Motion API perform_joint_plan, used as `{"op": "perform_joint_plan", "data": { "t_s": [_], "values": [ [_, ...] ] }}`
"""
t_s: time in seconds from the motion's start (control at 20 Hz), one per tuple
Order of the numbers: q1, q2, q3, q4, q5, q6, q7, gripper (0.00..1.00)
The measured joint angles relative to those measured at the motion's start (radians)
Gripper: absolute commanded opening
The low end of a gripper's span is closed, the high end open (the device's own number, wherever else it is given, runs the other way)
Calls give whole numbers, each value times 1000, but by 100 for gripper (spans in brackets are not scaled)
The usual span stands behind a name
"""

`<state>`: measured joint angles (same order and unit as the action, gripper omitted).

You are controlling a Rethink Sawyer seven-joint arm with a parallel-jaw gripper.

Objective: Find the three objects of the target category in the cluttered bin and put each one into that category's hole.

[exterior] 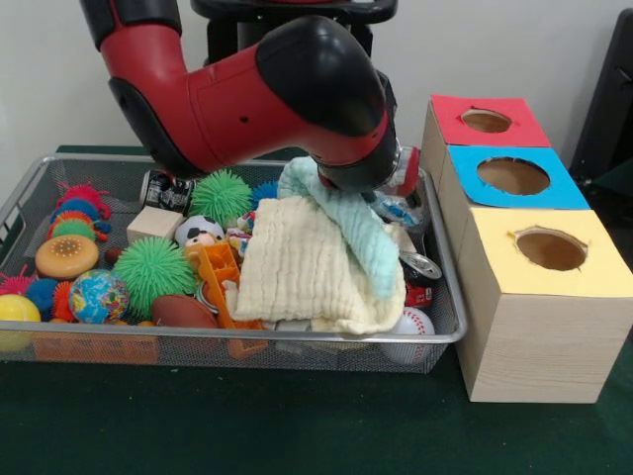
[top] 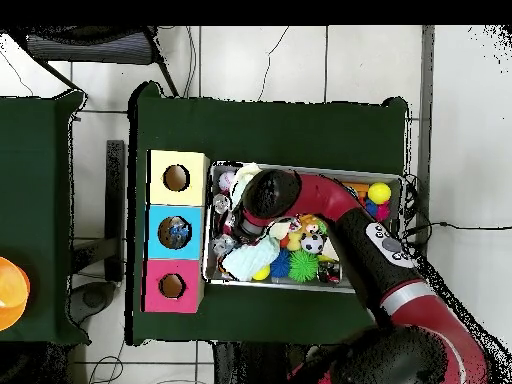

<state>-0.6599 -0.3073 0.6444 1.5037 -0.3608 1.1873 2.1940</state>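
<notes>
Green-covered bench (exterior: pixel 297 426) carrying a wire mesh bin (exterior: pixel 450 327) and, just beside its end, a wooden box row with three holes: red hole (exterior: pixel 486 121), blue hole (exterior: pixel 512 176), yellow hole (exterior: pixel 550 249). Bin contents: cream cloth (exterior: pixel 307 272) heaped in the middle, pale blue cloth (exterior: pixel 351 228) draped over it, green spiky balls (exterior: pixel 150 269), globe ball (exterior: pixel 97 296), football (exterior: pixel 183 312), baseball (exterior: pixel 410 324), orange toy (exterior: pixel 220 272), cans at the box end. Red arm (exterior: pixel 247 99) reaches down into the bin over the cloths; its jaws are hidden behind the wrist and cloth, so their state cannot be told.
</notes>
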Motion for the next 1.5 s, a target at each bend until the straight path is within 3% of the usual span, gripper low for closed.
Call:
{"op": "perform_joint_plan", "data": {
  "t_s": [0.25, 0.3, 0.85, 1.2, 1.25, 1.5],
  "values": [
    [-8, 19, 20, 0, 16, 72, 0, 100],
    [-18, 27, 28, 0, 16, 75, 0, 0],
    [-67, 19, 59, 35, 14, 45, 0, 0],
    [-109, -30, 87, 113, -4, -154, 0, 0],
    [-118, -48, 93, 134, -13, -217, 0, 100],
    [-127, -62, 104, 152, -15, -256, 0, 100]
  ]
}}
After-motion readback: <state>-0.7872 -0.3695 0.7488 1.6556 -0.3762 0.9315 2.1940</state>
